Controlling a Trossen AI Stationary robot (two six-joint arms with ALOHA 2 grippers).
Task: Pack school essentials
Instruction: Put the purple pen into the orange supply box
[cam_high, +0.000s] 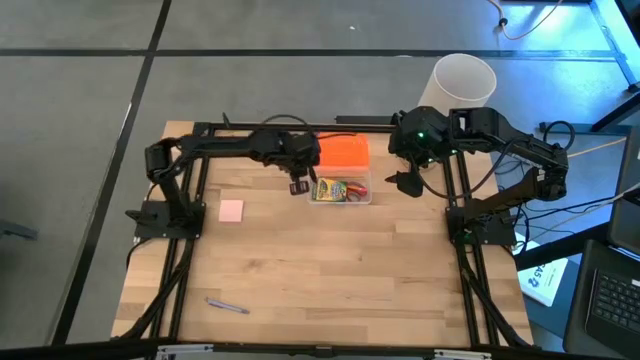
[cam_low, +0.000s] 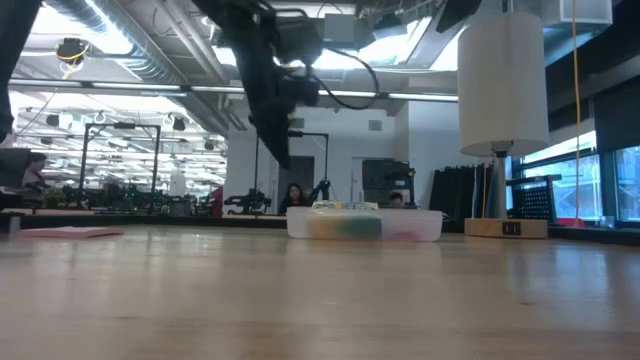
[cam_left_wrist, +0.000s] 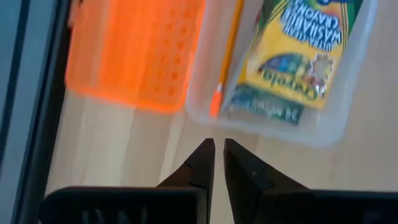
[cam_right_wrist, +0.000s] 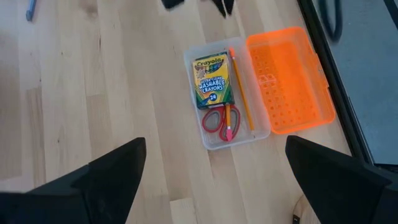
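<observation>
I see the clear plastic box (cam_right_wrist: 227, 99) near the tabletop's far edge, its orange lid (cam_right_wrist: 289, 81) folded flat beside it. Inside lies the yellow-green crayon box (cam_right_wrist: 211, 81) with a thin orange pencil (cam_right_wrist: 240, 93) along its side and the red-handled scissors (cam_right_wrist: 219, 121) at its end. The pink square pad (cam_high: 231, 211) sits toward the left edge, the blue pen (cam_high: 228, 306) near the front edge. My left gripper (cam_left_wrist: 219, 149) hangs just beside the box, fingers nearly pinched together and empty. My right gripper (cam_high: 408, 183) waits spread wide, near the far right corner.
</observation>
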